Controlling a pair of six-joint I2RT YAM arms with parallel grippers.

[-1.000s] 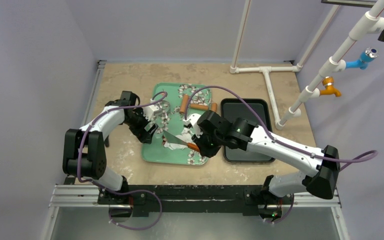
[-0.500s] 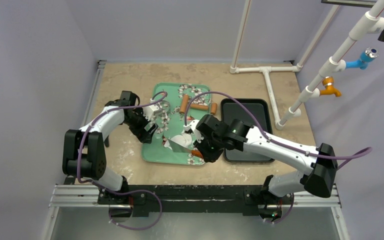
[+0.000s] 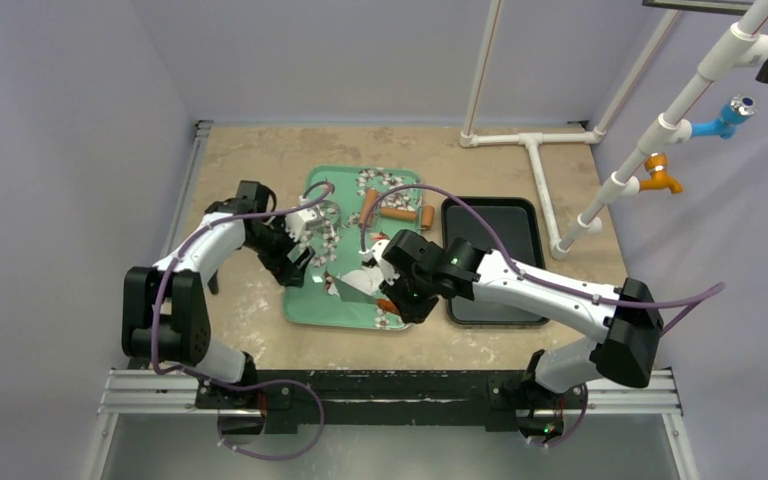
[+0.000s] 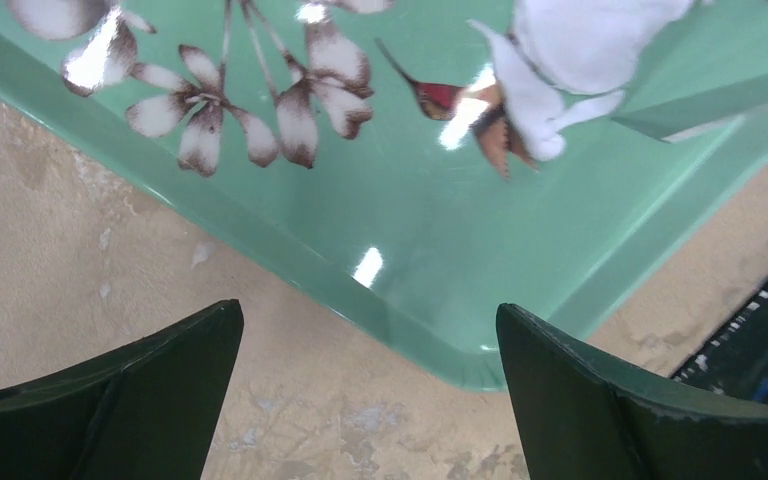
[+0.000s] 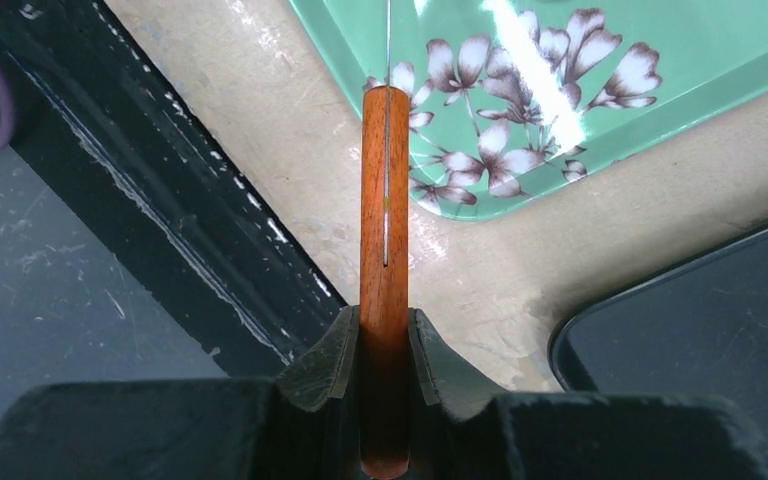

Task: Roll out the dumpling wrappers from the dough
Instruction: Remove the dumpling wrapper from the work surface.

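From above, we see the green tray (image 3: pixel 305 305) with its flower print in the middle of the table (image 3: pixel 250 160), and the black tray (image 3: pixel 490 310) just beside it on the right. The dough (image 3: pixel 365 272), a white lump, lies on the green tray towards its near half. The left gripper (image 3: pixel 298 262) hangs over the tray's left edge. The right gripper (image 3: pixel 392 297) is at the tray's near right corner and pinches a wooden handle (image 3: pixel 388 305). The handle's grey blade (image 3: pixel 353 287) reaches in beside the dough. Three brown sticks (image 3: pixel 397 213) lie at the far end of the tray.

In the left wrist view, the left gripper (image 4: pixel 368 312) stands spread wide with nothing between its fingers (image 4: pixel 160 390). Below it are bare table and the tray's rim (image 4: pixel 290 265). The dough (image 4: pixel 585 40) lies at the top, on the tray and well apart from the claw.

In the right wrist view, the right gripper (image 5: pixel 385 325) is pressed onto the wooden handle (image 5: pixel 385 200), which stands straight out from it. We see the blade (image 5: pixel 388 40) only edge-on, as a thin line over the tray's corner (image 5: pixel 480 210). The black tray (image 5: pixel 710 330) shows at the lower right. No dough appears here.
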